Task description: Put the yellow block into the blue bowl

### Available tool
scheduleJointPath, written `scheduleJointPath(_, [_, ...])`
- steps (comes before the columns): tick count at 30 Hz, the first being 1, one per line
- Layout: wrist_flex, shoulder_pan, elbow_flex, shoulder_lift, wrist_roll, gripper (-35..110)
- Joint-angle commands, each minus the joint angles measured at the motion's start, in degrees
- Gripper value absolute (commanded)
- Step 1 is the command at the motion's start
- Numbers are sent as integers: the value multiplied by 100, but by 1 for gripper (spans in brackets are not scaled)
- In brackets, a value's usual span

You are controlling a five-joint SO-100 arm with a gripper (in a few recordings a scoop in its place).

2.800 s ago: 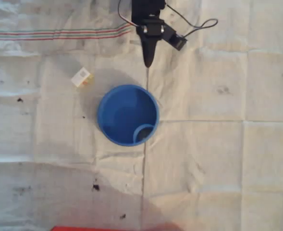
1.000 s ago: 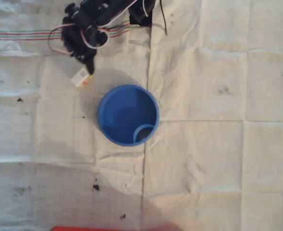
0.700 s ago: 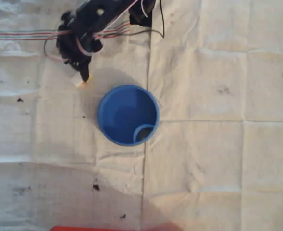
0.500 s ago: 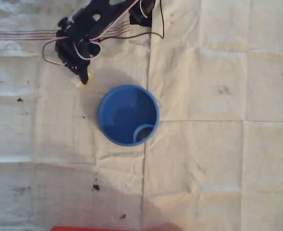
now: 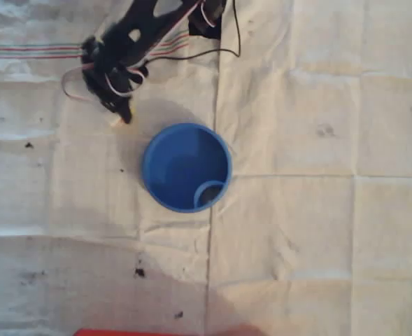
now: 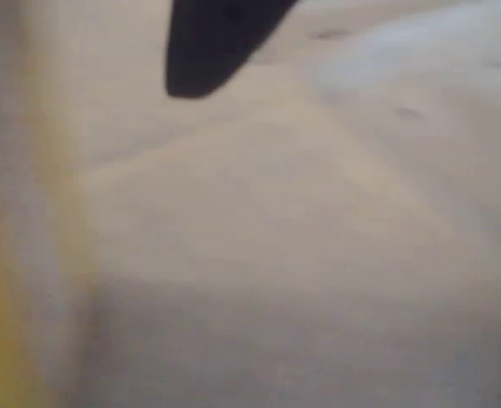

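Claw (image 5: 124,112) down right over the block (image 5: 115,121) on the cloth just up-left of the bowl (image 5: 187,167), block poking out at the tip, open or gripping impossible to tell.

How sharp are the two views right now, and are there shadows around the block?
Wrist view: heavily blurred, with one dark finger and a yellow smear at left. Overhead view: fairly sharp; the tool covers most of the yellow block, and soft shadow lies beside the blue bowl.
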State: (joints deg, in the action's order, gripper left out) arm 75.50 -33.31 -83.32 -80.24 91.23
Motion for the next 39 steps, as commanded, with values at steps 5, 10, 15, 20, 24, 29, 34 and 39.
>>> scheduleJointPath(5, [-26, 264, 396, -141, -9, 26])
scheduleJointPath(10, [0, 308, 396, -141, -9, 8])
scheduleJointPath(15, [18, 290, 396, -202, -9, 0])
scheduleJointPath(20, [26, 229, 492, -501, -141, 0])
scheduleJointPath(24, [26, 325, 413, -1143, -519, 0])
scheduleJointPath(29, [26, 861, 413, -1767, -1037, 0])
scheduleJointPath(34, [35, 1441, 404, -2048, -1626, 0])
scheduleJointPath(39, [35, 2136, 404, -1995, -2153, 0])
